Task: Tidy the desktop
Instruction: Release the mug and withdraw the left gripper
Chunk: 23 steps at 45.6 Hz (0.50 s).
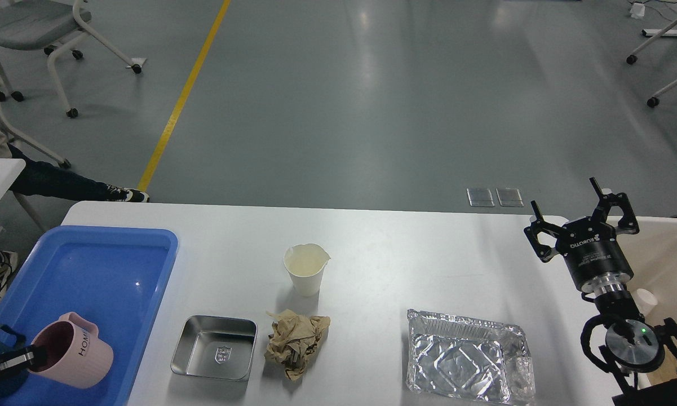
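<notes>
Our left gripper [25,356] has its jaws clamped on the pink mug's [73,351] rim, low over the blue tray [107,265]. Our right gripper [582,217] hovers with jaws spread, the white desk [406,259] stretching left of them.

One head view looks forward and down over the desktop [383,254].

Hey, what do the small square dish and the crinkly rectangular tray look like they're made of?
Square dish: likely stainless steel, with a smooth brushed sheen and a stamped emblem. Rectangular tray: looks like thin aluminium foil, with a shiny, wrinkled, embossed surface.
</notes>
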### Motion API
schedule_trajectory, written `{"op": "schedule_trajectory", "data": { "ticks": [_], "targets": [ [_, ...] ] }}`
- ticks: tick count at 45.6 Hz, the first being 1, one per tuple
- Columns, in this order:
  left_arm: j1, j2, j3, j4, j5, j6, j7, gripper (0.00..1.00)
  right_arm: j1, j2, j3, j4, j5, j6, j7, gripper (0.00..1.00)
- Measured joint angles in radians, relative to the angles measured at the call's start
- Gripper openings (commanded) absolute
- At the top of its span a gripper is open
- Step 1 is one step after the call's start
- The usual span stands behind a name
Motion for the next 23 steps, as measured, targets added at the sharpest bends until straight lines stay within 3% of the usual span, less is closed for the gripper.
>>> {"op": "schedule_trajectory", "data": {
  "ticks": [10, 14, 16, 19, 23],
  "targets": [
    [0.0, -0.029, 0.003, 0.04, 0.002, 0.006, 0.011, 0.05, 0.004, 0.007, 0.0, 0.001, 0.0, -0.013, 0.0, 1.0],
    [-0.001, -0.031, 0.003, 0.04, 0.003, 0.006, 0.011, 0.13, 0.004, 0.008, -0.001, 0.012, 0.0, -0.014, 0.0, 1.0],
    [-0.001, -0.033, 0.003, 0.041, 0.003, 0.007, 0.011, 0.22, 0.004, 0.008, -0.001, 0.018, 0.0, -0.015, 0.0, 1.0],
    [-0.001, -0.035, 0.003, 0.041, 0.004, 0.01, 0.012, 0.46, 0.005, 0.008, -0.001, 0.023, 0.0, -0.016, 0.0, 1.0],
    [-0.001, -0.037, 0.003, 0.04, 0.004, 0.015, 0.012, 0.61, 0.006, 0.008, -0.001, 0.024, 0.0, -0.02, 0.0, 1.0]
  ]
}}
